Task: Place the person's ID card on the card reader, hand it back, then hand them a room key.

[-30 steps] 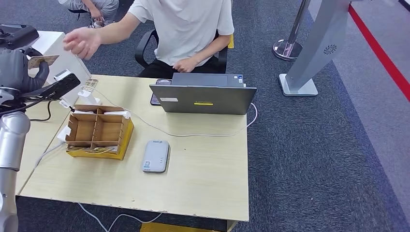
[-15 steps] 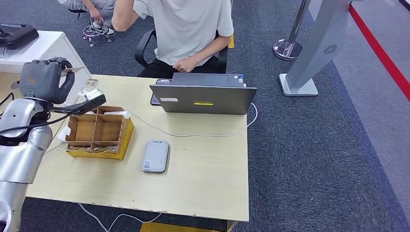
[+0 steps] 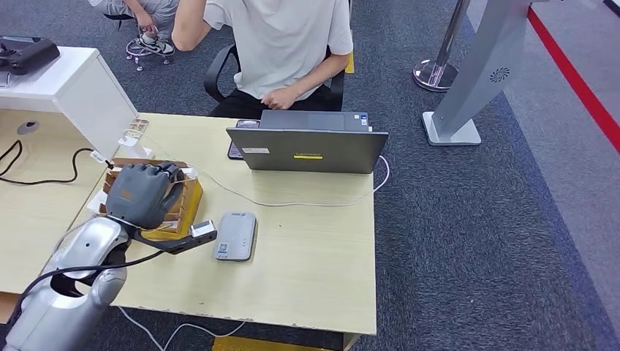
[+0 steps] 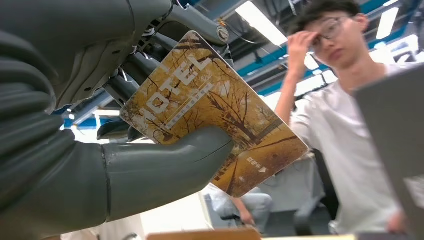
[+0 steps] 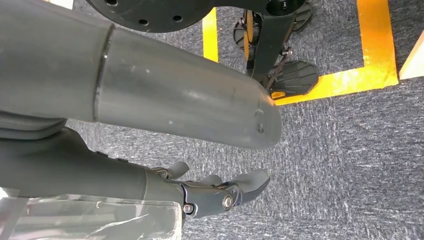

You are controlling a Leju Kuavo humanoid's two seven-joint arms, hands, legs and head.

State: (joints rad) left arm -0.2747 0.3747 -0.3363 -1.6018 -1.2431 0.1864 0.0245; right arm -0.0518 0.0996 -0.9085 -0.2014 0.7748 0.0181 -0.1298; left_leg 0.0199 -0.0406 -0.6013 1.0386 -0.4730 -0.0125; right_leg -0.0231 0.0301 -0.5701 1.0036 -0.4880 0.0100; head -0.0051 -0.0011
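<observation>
My left hand (image 3: 142,192) hangs over the cardboard divider box (image 3: 186,208) at the table's left. It pinches a gold and brown room key card (image 4: 200,105), printed with "HOTEL", between the thumb (image 4: 150,175) and the fingers. The grey-white card reader (image 3: 236,235) lies flat on the table just right of the hand, with nothing on it. The person (image 3: 278,44) sits behind the laptop with one hand raised to the head and the other in the lap. My right hand (image 5: 220,192) hangs down over the carpet, its fingers loose and holding nothing.
A grey laptop (image 3: 307,148) stands open at the table's far edge, with a white cable (image 3: 292,202) curling in front of it. A white cabinet (image 3: 80,80) stands at the left. A wooden side table (image 3: 36,197) carries a black cable. A metal stand (image 3: 468,80) rises at the right.
My left hand has swung down from the upper left to above the cardboard box, still holding the card. The person's outstretched arm has pulled back to the head.
</observation>
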